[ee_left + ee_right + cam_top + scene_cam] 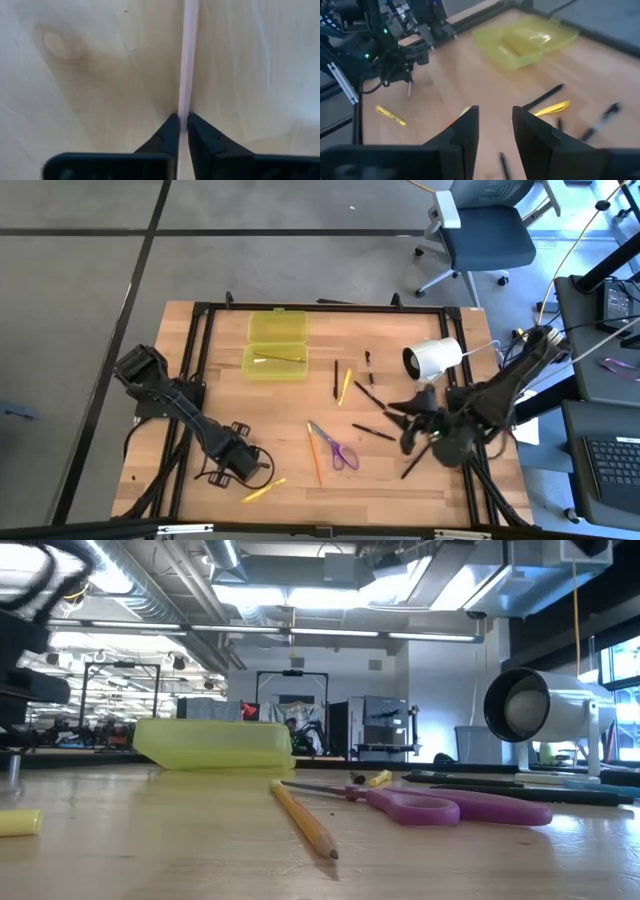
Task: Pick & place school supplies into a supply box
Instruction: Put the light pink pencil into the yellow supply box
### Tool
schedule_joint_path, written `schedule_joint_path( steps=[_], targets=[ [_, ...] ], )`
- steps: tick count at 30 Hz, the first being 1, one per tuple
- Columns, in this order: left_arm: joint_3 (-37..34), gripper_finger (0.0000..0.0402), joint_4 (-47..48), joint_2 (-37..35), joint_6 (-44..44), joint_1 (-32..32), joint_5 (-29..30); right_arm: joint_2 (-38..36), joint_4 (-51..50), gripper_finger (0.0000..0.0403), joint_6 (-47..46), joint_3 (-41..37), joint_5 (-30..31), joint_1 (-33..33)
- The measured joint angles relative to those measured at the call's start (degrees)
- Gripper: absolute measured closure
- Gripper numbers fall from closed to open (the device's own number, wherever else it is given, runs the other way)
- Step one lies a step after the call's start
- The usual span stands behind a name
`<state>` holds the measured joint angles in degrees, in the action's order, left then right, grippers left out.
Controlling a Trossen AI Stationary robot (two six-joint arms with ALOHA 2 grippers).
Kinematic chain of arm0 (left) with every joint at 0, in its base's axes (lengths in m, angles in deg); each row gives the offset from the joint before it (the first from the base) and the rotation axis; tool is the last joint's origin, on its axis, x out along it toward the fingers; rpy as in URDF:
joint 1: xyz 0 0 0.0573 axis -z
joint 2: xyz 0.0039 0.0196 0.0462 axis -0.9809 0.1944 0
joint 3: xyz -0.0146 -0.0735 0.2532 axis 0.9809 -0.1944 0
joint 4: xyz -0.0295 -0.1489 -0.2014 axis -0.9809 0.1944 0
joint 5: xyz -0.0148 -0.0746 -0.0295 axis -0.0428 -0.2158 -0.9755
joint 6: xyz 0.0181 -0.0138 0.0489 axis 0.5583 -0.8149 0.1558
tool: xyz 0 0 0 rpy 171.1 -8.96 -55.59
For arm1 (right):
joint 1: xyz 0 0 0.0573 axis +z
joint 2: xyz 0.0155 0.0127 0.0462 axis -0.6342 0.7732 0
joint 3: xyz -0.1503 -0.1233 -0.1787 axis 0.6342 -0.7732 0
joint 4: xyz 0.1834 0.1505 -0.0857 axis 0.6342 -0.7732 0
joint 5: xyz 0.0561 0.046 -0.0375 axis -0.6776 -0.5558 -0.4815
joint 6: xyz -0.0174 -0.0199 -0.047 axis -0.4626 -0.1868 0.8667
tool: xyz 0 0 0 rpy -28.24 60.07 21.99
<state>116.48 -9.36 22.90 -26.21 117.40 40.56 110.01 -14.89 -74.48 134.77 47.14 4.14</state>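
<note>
The open yellow-green supply box (277, 345) lies near the table's far edge, with a thin pencil (280, 358) in its near half. Purple-handled scissors (341, 449) and an orange pencil (315, 456) lie mid-table. A yellow pen (262, 490) lies by the near edge. Black pens (372, 395) and a yellow one (345, 386) are scattered toward the right. My left gripper (183, 117) is at the near left, shut on a thin pale stick (187, 65). My right gripper (495, 125) hovers open above the black pens on the right, holding nothing. My left gripper pinches the thin pale stick between its two fingertips (172, 125), holding it partway along. The stick lies across the fingers. In the right wrist view it shows below the gripper (409, 89), just above the table.
A white cylinder (432, 358) on a stand sits on the table's right far part, close to my right arm. Black frame rails (190, 370) border the table. Bare wood lies between the box and the scissors. An office chair (487, 235) stands beyond the far edge.
</note>
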Motion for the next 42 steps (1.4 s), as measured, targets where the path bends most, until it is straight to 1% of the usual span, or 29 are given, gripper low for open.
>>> schedule_joint_path(
  steps=[3, 7, 11, 15, 17, 20, 22, 26, 32, 34, 39, 42],
  targets=[
    [-0.1, 0.0393, -1.1, 0.0, -2.3, -3.3, -2.7, -3.9, -4.9, 0.0281, -0.1, 0.0, 2.1, 2.0],
    [-0.2, 0.0395, -3.8, 0.3, -8.5, -8.9, -6.7, -8.1, -10.3, 0.0281, 0.0, 0.0, 3.2, 3.3],
    [-0.2, 0.0396, -7.8, 0.4, -16.1, -14.5, -7.9, -12.3, -15.5, 0.0281, 0.1, 0.0, 3.2, 3.3],
    [-0.2, 0.0397, -12.9, 0.4, -21.4, -19.6, -9.1, -16.4, -19.5, 0.0281, 0.7, 0.0, 3.2, 3.3],
    [-0.2, 0.0397, -16.1, 0.5, -23.9, -21.7, -8.2, -18.3, -21.7, 0.0281, 1.7, 0.0, 2.9, 3.3],
    [-0.2, 0.0397, -19.2, 0.6, -27.0, -24.4, -5.0, -20.9, -25.5, 0.0281, 1.9, 0.0, 2.2, 3.3],
    [-0.1, 0.0398, -19.5, 0.5, -29.1, -25.8, -3.2, -22.6, -28.1, 0.0281, 1.9, 0.0, 1.3, 3.3],
    [0.0, 0.0398, -19.4, 0.5, -30.9, -27.7, -2.1, -25.2, -31.9, 0.0281, 1.9, 0.0, 1.2, 3.3],
    [0.0, 0.0398, -18.5, -0.1, -33.4, -28.5, 1.5, -28.5, -33.8, 0.0281, 3.5, 0.0, 1.2, 3.3],
    [0.6, 0.0398, -16.7, -0.1, -33.7, -28.4, 2.5, -29.3, -33.8, 0.0281, 3.7, 0.0, 1.2, 3.3],
    [4.5, 0.0398, -6.0, -0.2, -32.7, -28.6, 7.1, -30.2, -33.7, 0.0281, 3.8, 0.0, 1.7, 3.3],
    [5.8, 0.0398, -2.6, -0.3, -31.4, -29.0, 7.4, -30.1, -33.7, 0.0281, 3.5, 0.0, 1.7, 3.3]
  ],
)
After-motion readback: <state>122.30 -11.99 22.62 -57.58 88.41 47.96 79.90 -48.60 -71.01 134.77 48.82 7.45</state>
